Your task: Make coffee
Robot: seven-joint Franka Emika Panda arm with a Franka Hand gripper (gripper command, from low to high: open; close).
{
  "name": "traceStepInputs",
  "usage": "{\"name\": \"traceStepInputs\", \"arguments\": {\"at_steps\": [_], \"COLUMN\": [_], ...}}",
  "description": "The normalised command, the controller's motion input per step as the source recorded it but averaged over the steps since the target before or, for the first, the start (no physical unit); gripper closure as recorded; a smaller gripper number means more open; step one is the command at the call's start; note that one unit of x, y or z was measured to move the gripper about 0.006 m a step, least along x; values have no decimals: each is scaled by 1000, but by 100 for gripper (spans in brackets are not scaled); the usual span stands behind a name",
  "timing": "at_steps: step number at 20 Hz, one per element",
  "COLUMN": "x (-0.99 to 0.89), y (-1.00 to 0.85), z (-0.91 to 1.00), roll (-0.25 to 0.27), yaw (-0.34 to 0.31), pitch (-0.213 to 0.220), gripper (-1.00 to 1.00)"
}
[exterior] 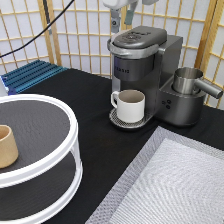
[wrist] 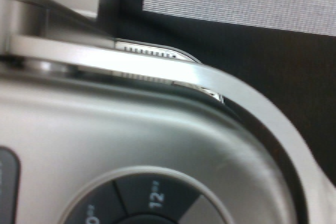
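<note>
The gripper (exterior: 122, 19) hangs at the exterior view's top, directly above the lid of the dark grey single-serve coffee maker (exterior: 142, 65), its two fingers pointing down with a small gap between them and nothing seen in that gap; the tips sit just over the lid without clearly touching it. Below the gripper, under the brewer's spout, a cream mug (exterior: 130, 105) with its handle turned to the exterior view's left stands upright on the round drip tray (exterior: 118, 121). Beside the machine, further toward the exterior view's right than the gripper, a steel milk frother jug (exterior: 189, 81) sits on the machine's side base, its handle sticking out to the right. The wrist view looks closely at the brewer's silver lid edge and the dial of brew-size buttons (wrist: 146, 200), one marked 12, with the black table (wrist: 277, 65) beyond. The lid looks closed, and the coffee pod shows in neither view, so whether it is inside the machine cannot be told. Well away from the gripper, toward the exterior view's lower left, a white two-tier turntable (exterior: 47, 160) carries a tan wooden cup (exterior: 7, 146) on its upper shelf. A grey woven mat (exterior: 170, 185) lies at the lower right, and a blue ribbed rack (exterior: 30, 75) at the left.
</note>
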Motion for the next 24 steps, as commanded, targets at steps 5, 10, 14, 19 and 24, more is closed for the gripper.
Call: {"name": "traceStepInputs", "arguments": {"at_steps": [5,10,14,19,24], "x": [97,-240,-76,318,125], "y": [-5,68,496,119,-268], "z": [-53,-183,0,216,40], "roll": [108,29,-91,-29,40], "yaw": [-3,-72,-121,-79,-42], "pitch": [0,-40,-66,-12,-6], "gripper": [-100,-100,-100,-100,-100]}}
